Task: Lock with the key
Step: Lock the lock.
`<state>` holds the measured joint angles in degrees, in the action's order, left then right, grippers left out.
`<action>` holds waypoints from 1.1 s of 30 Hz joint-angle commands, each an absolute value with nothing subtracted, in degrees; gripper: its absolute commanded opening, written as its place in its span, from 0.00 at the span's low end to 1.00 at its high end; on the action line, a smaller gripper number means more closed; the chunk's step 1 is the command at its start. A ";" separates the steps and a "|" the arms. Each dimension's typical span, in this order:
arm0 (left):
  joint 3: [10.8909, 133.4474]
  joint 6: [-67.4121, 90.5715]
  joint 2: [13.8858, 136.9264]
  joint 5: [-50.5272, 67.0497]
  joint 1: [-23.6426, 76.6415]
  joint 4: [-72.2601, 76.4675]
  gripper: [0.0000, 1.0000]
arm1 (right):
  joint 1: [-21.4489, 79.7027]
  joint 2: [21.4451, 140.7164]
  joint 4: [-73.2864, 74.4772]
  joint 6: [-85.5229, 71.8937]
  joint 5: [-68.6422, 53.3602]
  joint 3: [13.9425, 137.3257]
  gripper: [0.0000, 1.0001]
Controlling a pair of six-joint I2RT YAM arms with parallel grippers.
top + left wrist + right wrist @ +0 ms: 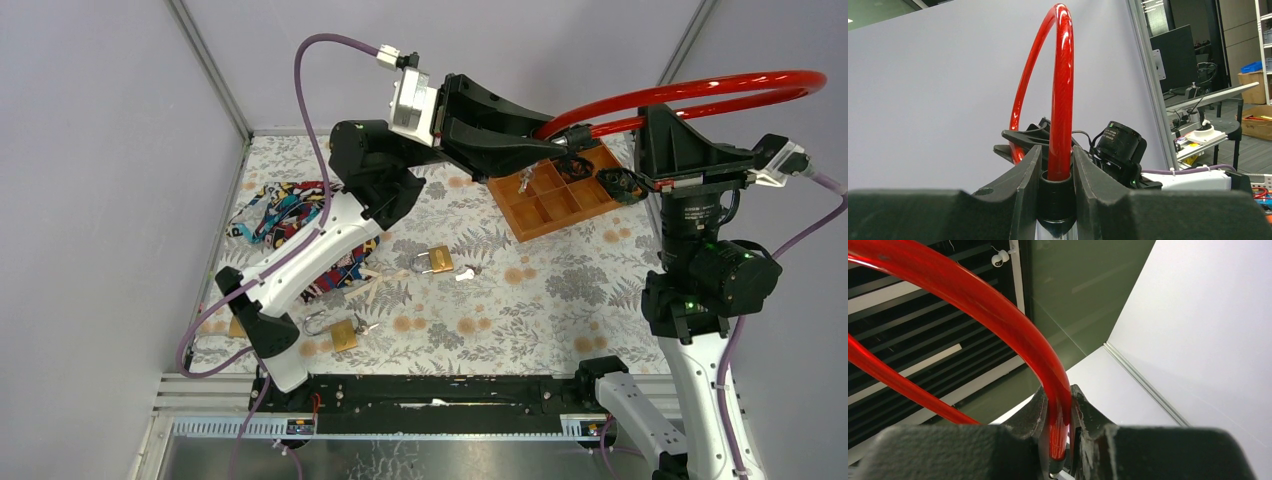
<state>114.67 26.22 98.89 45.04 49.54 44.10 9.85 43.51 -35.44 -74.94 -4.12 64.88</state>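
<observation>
Both arms raised, the left pincer (568, 145) and right pincer (622, 182) nearly meet, each seemingly clamped tight.

The red cable loop (660, 93) is arching above the wooden tray (530, 215), obstructing descent there; the brass padlock (436, 262) is lying unobstructed mid-table

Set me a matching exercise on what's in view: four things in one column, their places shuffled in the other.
1 wooden compartment tray
2 brass padlock nearer that tray
3 red plastic-coated cable loop
4 multicoloured patterned cloth

A lifted, off the table
B left side of table
C beside a small silver key
D far right of table

Pairs: 1-D, 2-C, 3-A, 4-B.
</observation>
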 commanded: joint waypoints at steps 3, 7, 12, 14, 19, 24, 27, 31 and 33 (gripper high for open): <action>116.86 26.78 99.16 43.54 50.81 47.40 0.00 | 9.93 42.94 -41.51 -76.70 -3.37 67.23 0.00; 119.62 26.81 100.84 43.07 51.17 47.23 0.00 | 9.93 43.16 -41.42 -78.45 -3.94 66.84 0.00; 122.17 26.19 102.80 42.10 51.48 47.40 0.00 | 9.93 42.81 -40.87 -79.44 -3.88 66.74 0.00; 123.44 26.19 103.71 41.67 51.77 47.19 0.00 | 9.93 42.71 -40.97 -80.23 -3.86 66.50 0.00; 122.34 24.95 104.59 41.69 52.46 46.89 0.00 | 9.93 42.67 -42.52 -81.94 -2.96 66.11 0.00; 119.71 24.94 104.80 40.78 52.75 45.45 0.00 | 9.93 42.65 -43.63 -82.15 -1.52 66.33 0.00; 118.96 25.10 105.23 40.44 53.06 44.92 0.00 | 9.93 42.52 -44.12 -82.35 -0.51 65.97 0.00; 117.83 24.54 105.03 40.33 53.01 45.04 0.00 | 9.93 42.05 -41.90 -81.96 -0.46 65.26 0.00; 118.05 24.37 105.00 39.85 53.00 45.59 0.00 | 9.93 41.68 -41.24 -82.75 -0.97 63.80 0.00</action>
<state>118.80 25.96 104.07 42.92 52.84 45.41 9.69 43.24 -36.88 -79.70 0.32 64.38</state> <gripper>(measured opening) 0.321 0.188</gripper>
